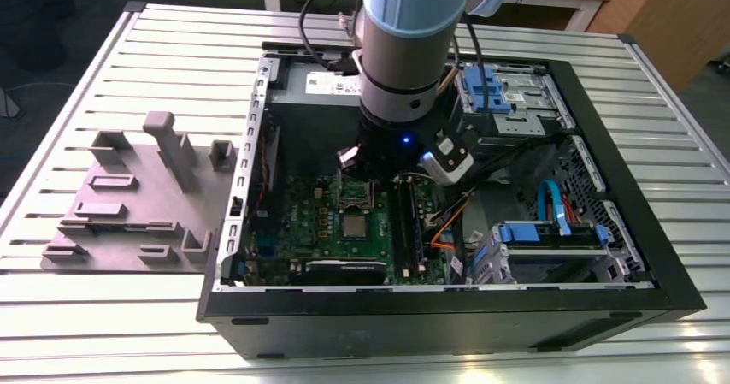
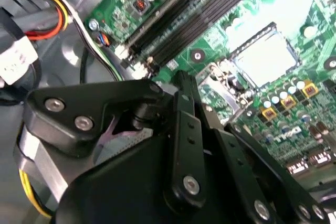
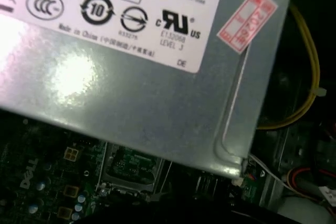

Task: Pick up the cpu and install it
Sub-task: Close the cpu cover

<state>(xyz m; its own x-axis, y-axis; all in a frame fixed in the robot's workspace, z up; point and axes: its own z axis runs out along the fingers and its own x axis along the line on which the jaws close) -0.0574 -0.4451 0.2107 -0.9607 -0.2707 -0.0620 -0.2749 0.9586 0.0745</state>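
Observation:
The cpu [image 1: 356, 227], a small silvery square, lies flat in its socket on the green motherboard [image 1: 308, 230] inside the open computer case. In the second wrist view the cpu [image 2: 265, 56] shows as a bright pale square, with the hinged metal socket frame [image 2: 218, 85] tipped up beside it. That frame [image 1: 357, 194] sits just behind the chip in the exterior view. My gripper [image 1: 362, 166] hangs low over the frame, a little behind the cpu and apart from it. Its black linkage [image 2: 181, 85] fills the foreground in the second wrist view.
The grey power-supply box [image 3: 131, 93] stands close behind the gripper. Long black memory slots [image 1: 405, 221] run on the exterior view's right of the socket. Cables and blue drive bays [image 1: 548, 230] crowd that side. The case walls [image 1: 456, 316] surround everything. A grey fixture plate [image 1: 126, 196] lies outside.

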